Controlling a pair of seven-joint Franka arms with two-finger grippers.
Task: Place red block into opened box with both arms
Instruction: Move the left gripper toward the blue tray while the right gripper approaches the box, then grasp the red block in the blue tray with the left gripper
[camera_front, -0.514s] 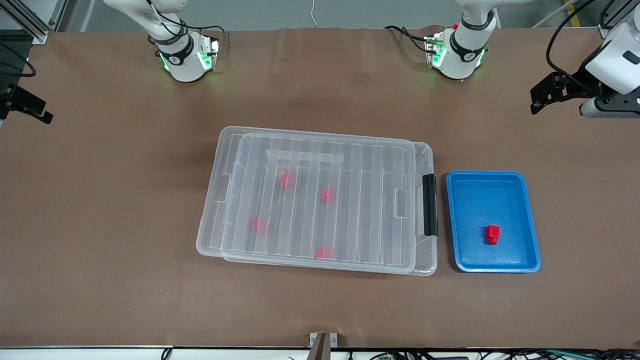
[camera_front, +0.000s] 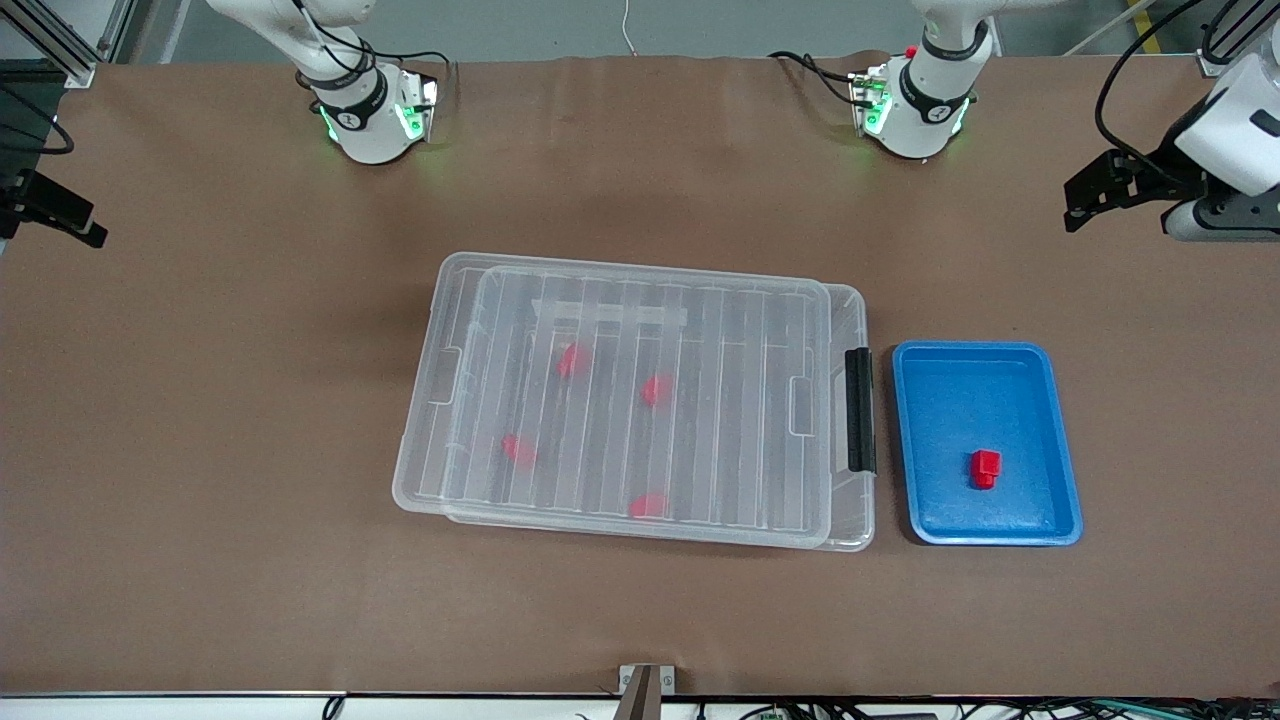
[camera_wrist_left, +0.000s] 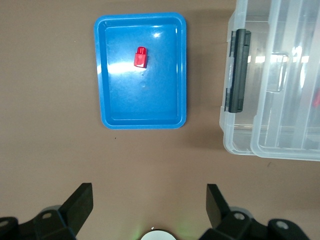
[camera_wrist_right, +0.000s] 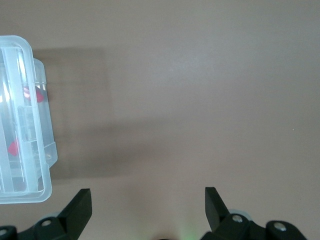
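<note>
Hardly moved since the earlier frame: the left gripper (camera_front: 1085, 195), over bare counter well apart from everything. No other change; box, tray and blocks lie as before.

Barely started, by the look of it. Lying alone in the blue tray (camera_front: 1060, 445), untouched: the red block (camera_front: 984, 468), stub end toward the front camera. Just beside the tray, toward the right arm's end: the box (camera_front: 850, 320), its ribbed lid (camera_front: 640, 400) resting on top, slightly askew, black clip (camera_front: 859, 410) on the short end facing the tray. Blurred through the lid: four more red blocks (camera_front: 572, 360), already inside.

Jaws of the left gripper spread wide, holding nothing. Same for the right gripper (camera_wrist_right: 147, 210), over bare counter off the box's other short end, waiting.

Left to do: lid off, block picked up, carried over, dropped in.
</note>
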